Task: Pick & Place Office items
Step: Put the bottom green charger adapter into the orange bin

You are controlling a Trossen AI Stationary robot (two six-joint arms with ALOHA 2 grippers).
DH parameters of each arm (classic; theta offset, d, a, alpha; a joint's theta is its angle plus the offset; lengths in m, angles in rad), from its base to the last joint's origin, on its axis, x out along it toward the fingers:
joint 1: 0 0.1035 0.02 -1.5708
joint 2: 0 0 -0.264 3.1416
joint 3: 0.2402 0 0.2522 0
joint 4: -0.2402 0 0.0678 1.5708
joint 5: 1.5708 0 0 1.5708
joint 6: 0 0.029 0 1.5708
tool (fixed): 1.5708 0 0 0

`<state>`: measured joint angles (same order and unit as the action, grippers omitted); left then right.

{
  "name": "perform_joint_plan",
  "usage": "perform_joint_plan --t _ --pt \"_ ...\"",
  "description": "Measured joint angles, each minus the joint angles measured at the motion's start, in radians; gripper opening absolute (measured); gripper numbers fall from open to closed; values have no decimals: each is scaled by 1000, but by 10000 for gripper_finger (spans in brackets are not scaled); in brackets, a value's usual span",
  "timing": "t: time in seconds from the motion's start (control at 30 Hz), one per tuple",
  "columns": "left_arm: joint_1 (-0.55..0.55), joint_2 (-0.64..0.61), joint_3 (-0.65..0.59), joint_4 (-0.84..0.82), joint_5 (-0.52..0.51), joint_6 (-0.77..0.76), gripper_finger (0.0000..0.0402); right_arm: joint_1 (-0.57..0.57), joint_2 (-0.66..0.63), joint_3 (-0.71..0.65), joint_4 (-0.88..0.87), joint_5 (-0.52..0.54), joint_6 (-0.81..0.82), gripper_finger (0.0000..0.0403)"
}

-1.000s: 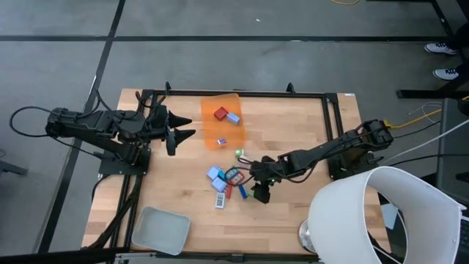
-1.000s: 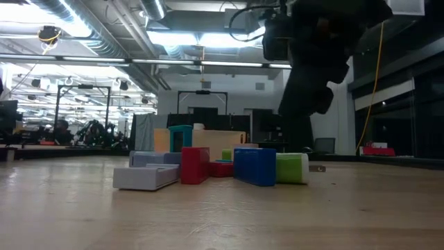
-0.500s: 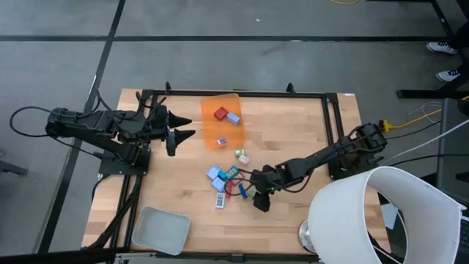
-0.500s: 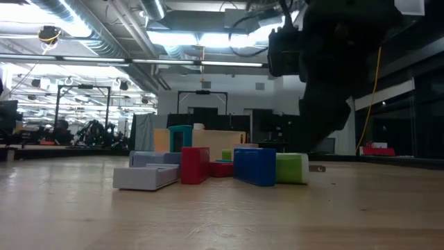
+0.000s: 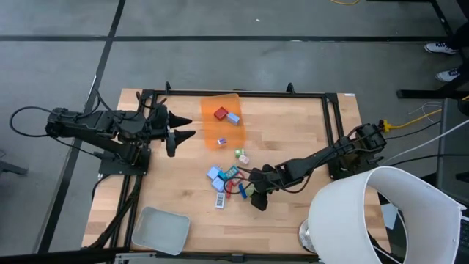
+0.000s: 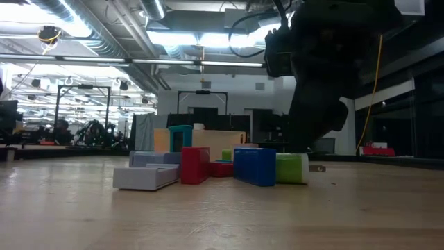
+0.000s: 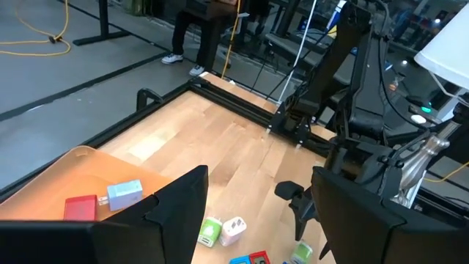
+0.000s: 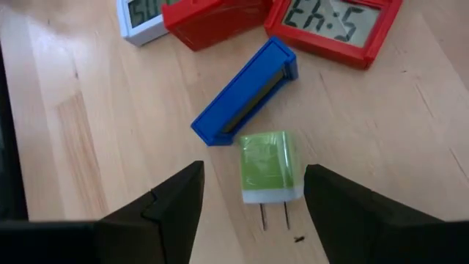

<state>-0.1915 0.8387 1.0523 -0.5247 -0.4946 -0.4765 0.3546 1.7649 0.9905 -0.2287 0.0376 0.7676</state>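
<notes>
The office items lie in a cluster (image 5: 226, 182) at the table's middle: red clock-like pieces (image 8: 333, 26), a blue flat piece (image 8: 245, 103), pale blue ones, and a green plug block (image 8: 271, 167) lying flat, prongs toward the camera. My right gripper (image 8: 253, 176) is open and low over the green block, one finger on either side, not touching it. It stands at the cluster's right end (image 5: 255, 198). A red piece (image 5: 220, 114) and a blue piece (image 5: 233, 117) lie in the orange bin (image 5: 209, 110). My left gripper (image 5: 185, 127) waits open beside the bin.
A pale grey tray (image 5: 160, 229) sits near the table's near left corner. A large white round shade (image 5: 381, 216) overhangs the near right corner. A green and a white piece (image 5: 240, 155) lie apart between bin and cluster. A dark frame (image 5: 333, 110) runs along the table's edges.
My right gripper has come down toward the table over the green block and shifted slightly toward the near edge; its arm has stretched out lower. The items and my left arm have stayed still.
</notes>
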Motion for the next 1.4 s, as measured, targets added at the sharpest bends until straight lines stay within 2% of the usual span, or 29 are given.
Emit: perform_joint_plan --t 0.37,0.7,0.8,0.97,1.2,1.4 --pt "0 0 0 1 26 27 237 -2 92 5 27 -39 39 222" --pt "0 0 0 1 45 30 237 -19 107 13 38 -30 63 201" --pt "0 0 0 1 45 30 237 -26 107 13 37 -25 63 185" --pt "0 0 0 5 44 28 237 -37 108 13 38 -12 62 136" --pt "0 0 0 5 44 27 237 -50 108 13 38 -7 62 136" --pt "0 0 0 5 44 35 237 -51 94 11 23 -49 70 136"
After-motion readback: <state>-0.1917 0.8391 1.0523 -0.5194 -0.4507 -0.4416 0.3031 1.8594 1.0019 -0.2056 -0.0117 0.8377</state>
